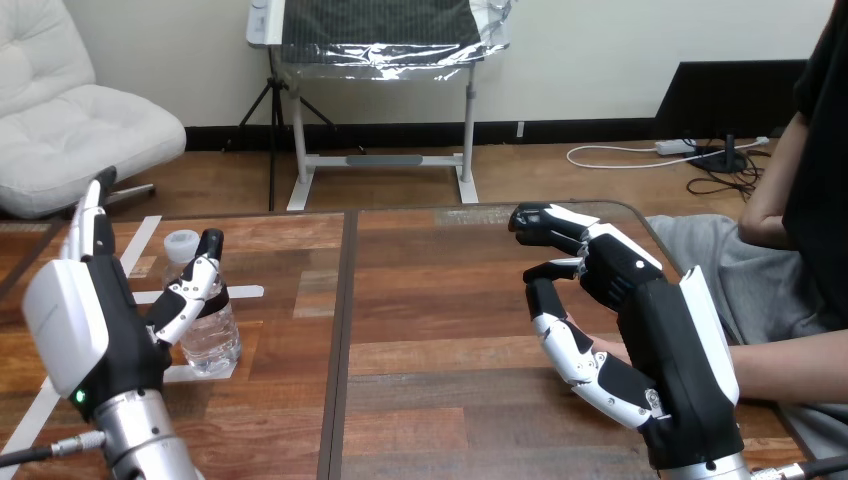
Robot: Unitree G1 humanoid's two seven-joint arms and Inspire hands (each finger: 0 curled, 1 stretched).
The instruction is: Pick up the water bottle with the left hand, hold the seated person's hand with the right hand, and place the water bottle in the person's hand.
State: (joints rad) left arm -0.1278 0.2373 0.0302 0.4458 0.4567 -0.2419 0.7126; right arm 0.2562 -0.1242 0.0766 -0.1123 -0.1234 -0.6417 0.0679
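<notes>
Left hand (72, 322) is open: fingers (88, 225) straight up, thumb (192, 288) held in front of the bottle (214, 342), not touching it. We see no wrap round it, so we judge the grasp not made. Bottle stands upright on the table (430, 300), left part, on a tape mark (243, 292), cap on.

Right hand (655, 315) is at the right side, over the person's hand (604, 348), of which just a sliver shows under it. Whether it grips that hand or only covers it, we cannot tell. The person's forearm (795, 362) comes in from the right edge.

Bottle and person's hand are well apart, with most of the table between them.

Risks, as we judge them:
- Hand not yet on the bottle: a push without the fingers closing would tip or slide it off the mark.
- Clear, round, smooth plastic: a loose close lets it slip on the lift.
- Person's palm is hidden under the right hand: if it is not turned up and freed, the bottle has nowhere to land.
- Carrying across could knock the bottle against the right hand.
</notes>
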